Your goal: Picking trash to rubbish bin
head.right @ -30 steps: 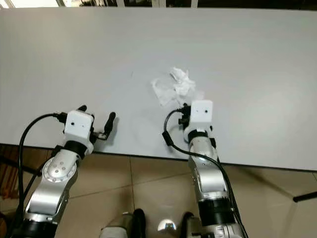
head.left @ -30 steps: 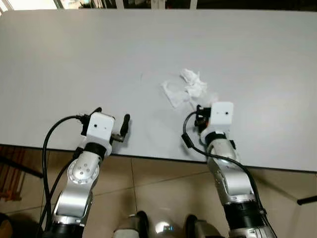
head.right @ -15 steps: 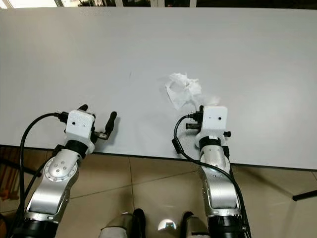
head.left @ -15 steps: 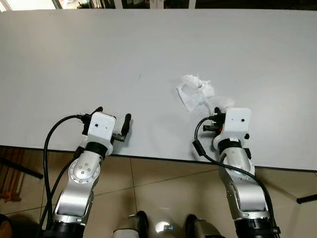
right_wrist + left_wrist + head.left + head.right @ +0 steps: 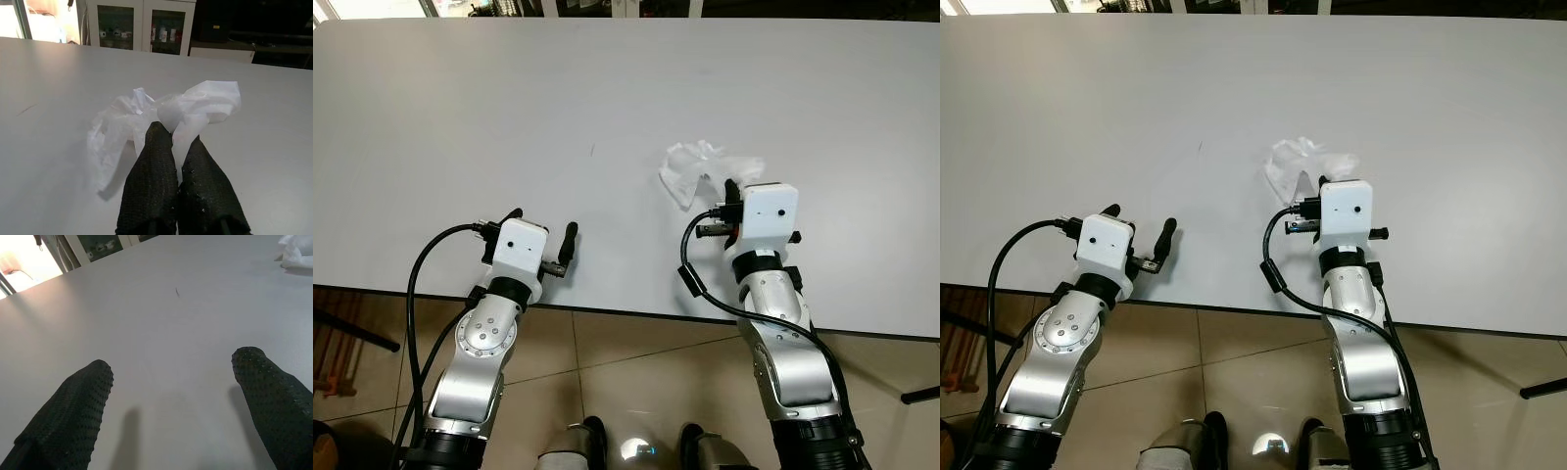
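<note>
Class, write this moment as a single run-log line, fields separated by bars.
phase: grasp | right tool: shut on crumpled tissue | left tool: open, idle above white table | bin: unseen

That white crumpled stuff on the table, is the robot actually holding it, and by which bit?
Yes: the right pincer is shut on the crumpled tissue, pinching its near edge. The left pincer is open, holding nothing.

Over the grey table (image 5: 1087,108), our right gripper (image 5: 1322,186) reaches the crumpled white tissue (image 5: 1295,163); our left gripper (image 5: 1141,227) rests near the edge, fingers spread.
</note>
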Robot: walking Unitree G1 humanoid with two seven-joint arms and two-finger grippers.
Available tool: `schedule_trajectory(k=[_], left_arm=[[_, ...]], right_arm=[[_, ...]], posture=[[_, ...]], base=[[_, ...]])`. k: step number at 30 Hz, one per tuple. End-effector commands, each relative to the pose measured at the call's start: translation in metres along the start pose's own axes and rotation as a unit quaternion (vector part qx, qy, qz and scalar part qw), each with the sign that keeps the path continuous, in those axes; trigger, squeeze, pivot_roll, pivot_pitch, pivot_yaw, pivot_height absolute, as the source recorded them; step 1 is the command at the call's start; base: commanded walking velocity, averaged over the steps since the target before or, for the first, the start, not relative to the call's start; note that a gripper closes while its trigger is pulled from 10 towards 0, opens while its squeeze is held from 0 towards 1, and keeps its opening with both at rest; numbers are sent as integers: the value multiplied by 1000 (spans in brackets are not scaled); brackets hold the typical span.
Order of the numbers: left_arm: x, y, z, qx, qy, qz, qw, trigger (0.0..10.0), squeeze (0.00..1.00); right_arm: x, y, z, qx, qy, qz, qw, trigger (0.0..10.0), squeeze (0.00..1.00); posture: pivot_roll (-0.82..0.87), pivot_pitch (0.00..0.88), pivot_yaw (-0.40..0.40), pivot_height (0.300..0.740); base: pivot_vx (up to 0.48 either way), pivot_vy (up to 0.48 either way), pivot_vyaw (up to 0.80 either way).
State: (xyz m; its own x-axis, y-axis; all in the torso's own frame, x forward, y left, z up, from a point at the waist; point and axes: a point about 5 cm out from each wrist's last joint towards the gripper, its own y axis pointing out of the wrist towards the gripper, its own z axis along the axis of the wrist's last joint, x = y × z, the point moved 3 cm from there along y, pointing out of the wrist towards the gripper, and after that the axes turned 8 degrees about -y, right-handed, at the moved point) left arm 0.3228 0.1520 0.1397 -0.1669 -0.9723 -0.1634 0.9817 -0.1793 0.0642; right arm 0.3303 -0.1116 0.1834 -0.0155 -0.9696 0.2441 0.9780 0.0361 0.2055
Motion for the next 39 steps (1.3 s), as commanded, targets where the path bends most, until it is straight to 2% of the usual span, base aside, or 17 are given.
schedule_trajectory(k=[1,10,12,21,24,25,26,27,28,31,39], left_arm=[[-2,-2,-3,-3,6,7,1000,10000,0],[-2,-1,-3,-2,6,7,1000,10000,0],[-1,0,-3,-2,6,6,1000,10000,0],[-1,0,-3,-2,5,7,1000,10000,0],[0,-1,-5,-5,5,6,1000,10000,0],[0,-1,-5,-5,5,6,1000,10000,0],[0,-1,-5,-6,4,5,1000,10000,0],[0,-1,-5,-6,4,5,1000,10000,0],[1,-1,-5,-5,4,4,1000,10000,0],[1,0,-5,-5,3,4,1000,10000,0],[2,2,-4,-3,3,2,1000,10000,0]], right_arm=[[0,0,12,24,-7,-1,1000,0,0],[11,9,51,93,-36,-32,995,0,0],[14,12,67,119,-42,-40,991,0,0],[15,14,72,126,-45,-41,990,0,0],[11,15,60,96,-49,-27,994,0,0],[9,15,49,70,-42,-21,996,0,0],[4,15,16,-17,-9,-5,1000,0,0],[4,15,16,-17,-9,-5,1000,0,0],[4,12,-5,-67,11,-7,998,0,0],[4,10,-11,-81,9,-6,997,0,0],[9,18,-8,-85,10,-12,996,0,0]], posture=[[71,223,78,740],[67,221,80,740],[64,221,80,740],[66,222,77,740],[66,221,75,740],[66,221,75,740],[66,221,75,740],[66,221,75,740],[67,220,74,740],[66,220,75,740],[63,216,76,740]], base=[[0,0,0],[0,0,0],[0,0,0],[0,0,0],[0,0,0],[0,0,0],[0,0,0],[0,0,0],[0,0,0],[0,0,0],[0,0,0]])
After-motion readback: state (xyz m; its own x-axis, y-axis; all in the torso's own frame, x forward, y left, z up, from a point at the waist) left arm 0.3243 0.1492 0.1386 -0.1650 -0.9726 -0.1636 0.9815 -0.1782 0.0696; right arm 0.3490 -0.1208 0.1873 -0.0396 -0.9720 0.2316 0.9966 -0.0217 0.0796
